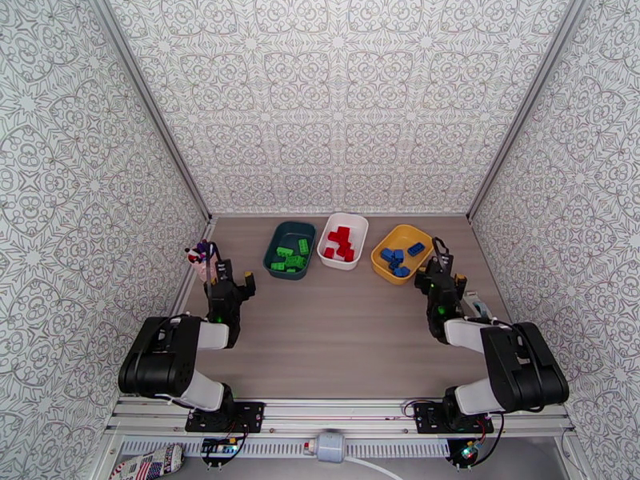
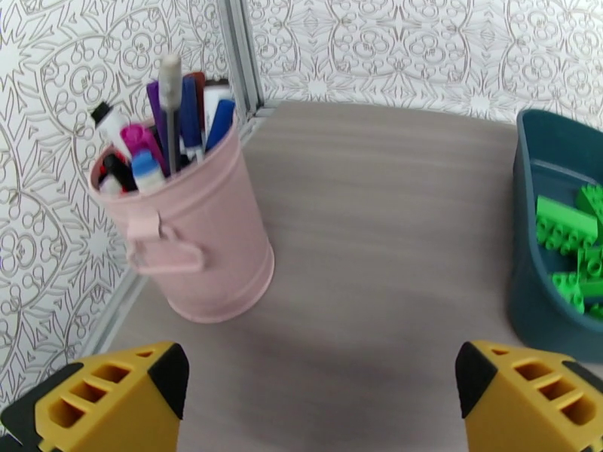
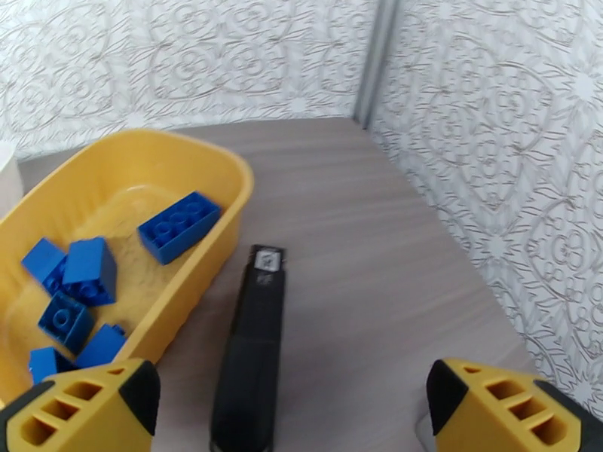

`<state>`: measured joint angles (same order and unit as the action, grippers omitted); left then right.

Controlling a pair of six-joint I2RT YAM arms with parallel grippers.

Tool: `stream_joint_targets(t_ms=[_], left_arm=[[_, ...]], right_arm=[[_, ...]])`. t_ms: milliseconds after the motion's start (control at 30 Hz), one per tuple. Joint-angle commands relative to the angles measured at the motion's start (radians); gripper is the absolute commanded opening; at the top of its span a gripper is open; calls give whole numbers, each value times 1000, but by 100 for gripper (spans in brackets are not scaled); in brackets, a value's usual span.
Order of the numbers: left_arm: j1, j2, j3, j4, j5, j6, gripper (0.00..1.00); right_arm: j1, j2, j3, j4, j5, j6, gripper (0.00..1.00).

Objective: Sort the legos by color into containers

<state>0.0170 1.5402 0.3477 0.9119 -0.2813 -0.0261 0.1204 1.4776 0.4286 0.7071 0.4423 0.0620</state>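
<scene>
Three containers stand in a row at the back. The dark teal tray holds green legos, the white tray holds red legos, and the yellow tray holds blue legos. My left gripper is open and empty, left of the teal tray and its green legos. My right gripper is open and empty, just right of the yellow tray and its blue legos.
A pink cup of pens stands in the left back corner, close ahead of the left gripper. A long black object lies on the table beside the yellow tray, between the right gripper's fingers. Patterned walls close in on three sides.
</scene>
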Motion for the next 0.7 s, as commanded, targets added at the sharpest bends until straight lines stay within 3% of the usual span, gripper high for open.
stream_joint_targets(t_ms=[0, 200, 267, 333, 667], left_arm=[[24, 0, 19, 8, 41, -19, 99], [26, 3, 18, 15, 42, -16, 99], [26, 3, 20, 15, 42, -16, 99], [26, 3, 21, 13, 42, -17, 99], [27, 3, 21, 11, 44, -17, 99]], right_arm=[[-21, 9, 30, 15, -68, -5, 99], [-35, 10, -41, 131, -152, -19, 99], [-33, 69, -93, 311, -131, -31, 99], [-46, 38, -50, 165, -139, -1, 99], [-51, 36, -65, 198, -143, -2, 99]])
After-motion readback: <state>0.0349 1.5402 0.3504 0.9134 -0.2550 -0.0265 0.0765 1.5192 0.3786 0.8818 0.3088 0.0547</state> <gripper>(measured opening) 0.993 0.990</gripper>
